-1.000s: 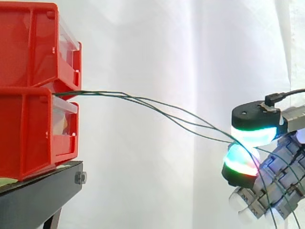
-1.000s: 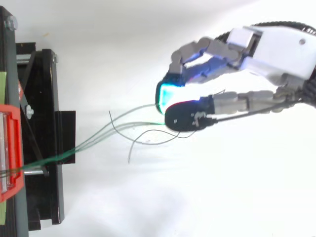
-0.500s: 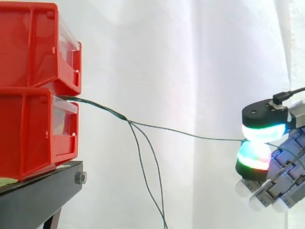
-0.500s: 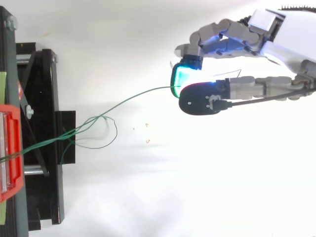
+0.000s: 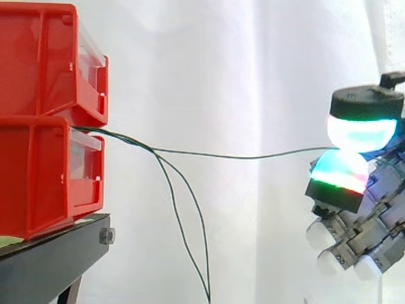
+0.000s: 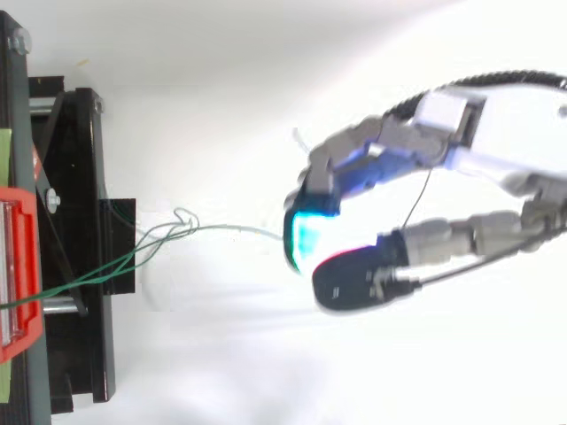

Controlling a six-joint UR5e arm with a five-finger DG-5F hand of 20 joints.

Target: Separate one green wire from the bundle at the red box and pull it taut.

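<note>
I see my hand (image 5: 347, 180) pinching one green wire (image 5: 253, 156), stretched almost level to the stacked red bins (image 5: 38, 158), while two loose wires (image 5: 190, 234) droop.

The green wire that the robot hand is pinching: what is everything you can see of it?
The green wire is thin and dark green. It comes out between the two stacked red bins and shares a short run with two other wires, which then droop downward. It goes on alone, nearly level with a slight sag, to the hand, whose glowing pads pinch it short of its far end.
</note>
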